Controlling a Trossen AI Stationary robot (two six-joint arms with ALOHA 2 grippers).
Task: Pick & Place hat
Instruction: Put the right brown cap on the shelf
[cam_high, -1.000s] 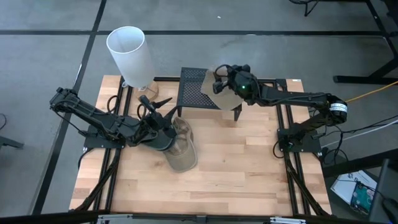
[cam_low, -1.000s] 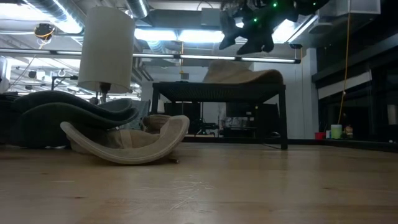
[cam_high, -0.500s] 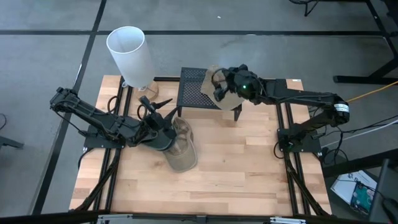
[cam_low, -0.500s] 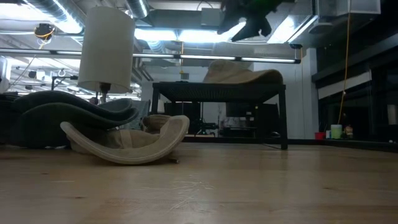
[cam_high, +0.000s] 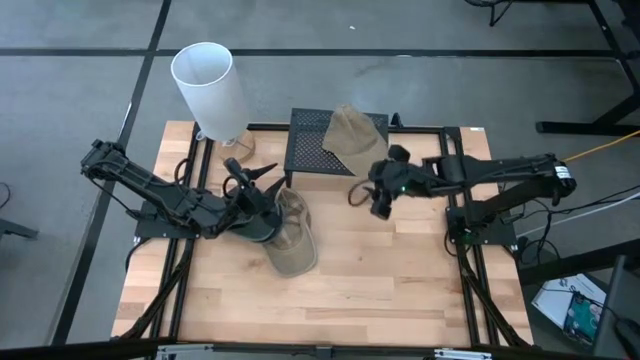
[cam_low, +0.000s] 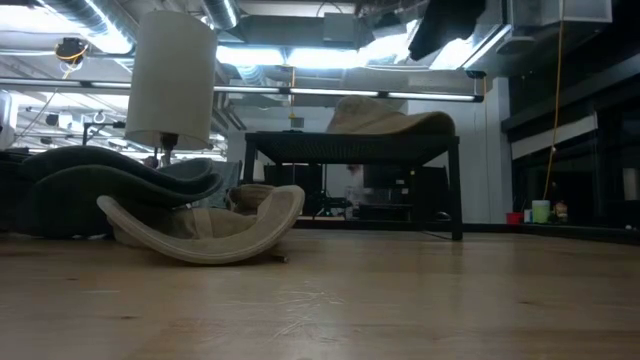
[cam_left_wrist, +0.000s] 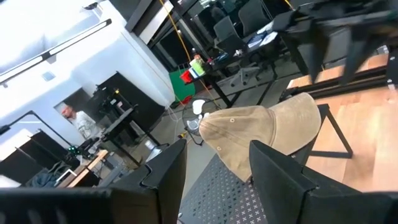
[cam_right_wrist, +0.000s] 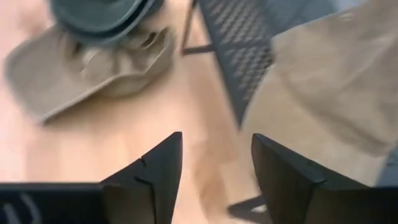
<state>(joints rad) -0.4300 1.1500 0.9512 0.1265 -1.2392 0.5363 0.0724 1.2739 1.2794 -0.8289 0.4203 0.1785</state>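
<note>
At the far left of the table my left arm reached in along the wood, and my left gripper (cam_high: 250, 195) hung well up beside the stack of hats; its fingers (cam_left_wrist: 165, 174) stood apart with nothing between them, pointing toward the rack. Behind it, at the table's back left corner, stood a white lampshade (cam_high: 210, 88) on its stand. Just right of my left claw lay the pile: a dark grey hat (cam_high: 258, 222) on top of a tan hat (cam_high: 295, 240), both upside down on the wooden table (cam_high: 380, 280); from table height the tan hat (cam_low: 205, 232) curved up at both ends like a shallow bowl. Further right, at the back middle of the table, stood the black mesh rack (cam_high: 315, 148), and on its right-hand end sat the placed tan cap (cam_high: 352, 135), resting on the mesh with its brim hanging over the edge; my left wrist camera saw that cap (cam_left_wrist: 261, 134) lying free on the grating. Right of the rack, over bare wood in front of it, hung my right gripper (cam_high: 380, 195); its fingers (cam_right_wrist: 152, 171) were partly open and held nothing, well apart from the cap.
</note>
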